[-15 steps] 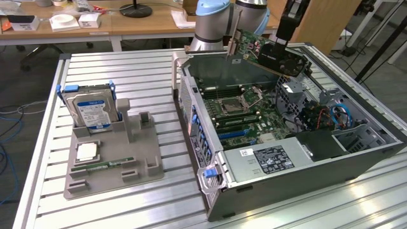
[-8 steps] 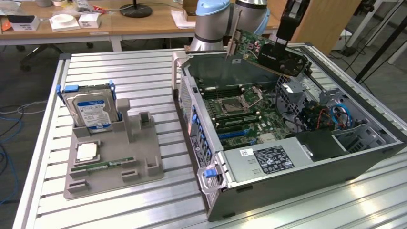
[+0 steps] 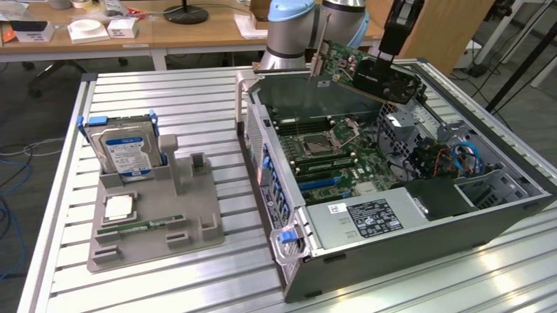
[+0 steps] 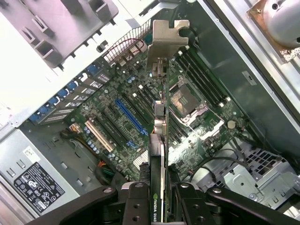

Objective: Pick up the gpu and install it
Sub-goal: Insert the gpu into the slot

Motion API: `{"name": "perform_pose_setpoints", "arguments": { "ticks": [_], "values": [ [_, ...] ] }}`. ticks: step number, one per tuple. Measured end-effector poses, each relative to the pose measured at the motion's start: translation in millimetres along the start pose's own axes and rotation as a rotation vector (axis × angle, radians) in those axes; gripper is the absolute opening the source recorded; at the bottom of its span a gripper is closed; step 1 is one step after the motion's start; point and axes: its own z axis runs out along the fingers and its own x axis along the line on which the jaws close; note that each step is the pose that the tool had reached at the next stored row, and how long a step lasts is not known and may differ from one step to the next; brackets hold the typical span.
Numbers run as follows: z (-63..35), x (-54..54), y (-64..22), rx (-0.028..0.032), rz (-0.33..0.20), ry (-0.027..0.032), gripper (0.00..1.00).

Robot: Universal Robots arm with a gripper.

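The gpu point(image 3: 366, 70), a green card with a black cooler and a silver end bracket, hangs tilted in the air above the open computer case point(image 3: 396, 202). My gripper point(image 3: 393, 62) is shut on its black cooler end. In the wrist view the gpu point(image 4: 158, 122) runs edge-on away from the black fingers point(image 4: 140, 199), its silver bracket point(image 4: 166, 40) at the far end. Below it lies the green motherboard point(image 4: 117, 101) with a blue expansion slot point(image 4: 131, 115) and the CPU socket point(image 4: 187, 98).
A grey parts holder point(image 3: 156, 208) on the slatted table at the exterior view's left carries a blue-labelled hard drive point(image 3: 128, 151), a CPU point(image 3: 117, 207) and a slim RAM stick point(image 3: 143, 226). The case holds a power supply point(image 3: 370, 218) and drive cages point(image 3: 452, 156).
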Motion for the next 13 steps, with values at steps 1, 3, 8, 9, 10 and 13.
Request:
{"name": "perform_pose_setpoints", "arguments": {
  "ticks": [1,3,8,9,10,13],
  "values": [
    [0.0,0.0,0.0,-0.0001,-0.003,0.0,0.25],
    [-0.1,0.0,0.0,-0.0002,-0.007,0.0001,0.25],
    [-0.3,0.0,0.0,-0.0006,-0.019,0.0002,0.25],
    [-0.3,0.0,0.0,-0.0007,-0.022,0.0003,0.25],
    [-0.3,0.0,0.0,-0.0007,-0.024,0.0002,0.25],
    [-0.5,0.0,0.0,-0.0009,-0.031,0.0004,0.25]
  ]
}}
